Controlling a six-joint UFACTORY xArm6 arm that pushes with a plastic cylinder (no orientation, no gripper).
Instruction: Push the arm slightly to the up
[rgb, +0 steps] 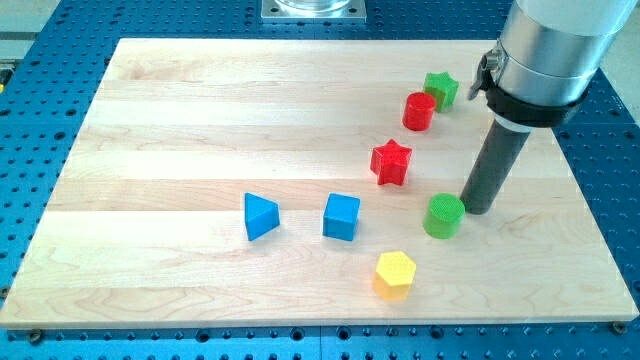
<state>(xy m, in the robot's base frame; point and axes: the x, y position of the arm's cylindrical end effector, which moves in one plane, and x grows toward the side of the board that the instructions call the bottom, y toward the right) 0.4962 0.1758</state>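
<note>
My tip (477, 208) rests on the wooden board (180, 130) at the view's right, just right of the green cylinder (443, 216), close to it or touching. A red star (391, 162) lies up and to the left of the tip. A red cylinder (419, 111) and a green star (441, 89) stand further up, left of the rod. A blue cube (341, 217) and a blue triangular block (261, 216) lie to the left of the green cylinder. A yellow hexagonal block (395, 274) sits below and to the left of the tip.
The arm's silver body (550, 50) hangs over the board's upper right corner. The board lies on a blue perforated table (610, 150). A metal mount (314, 9) shows at the view's top.
</note>
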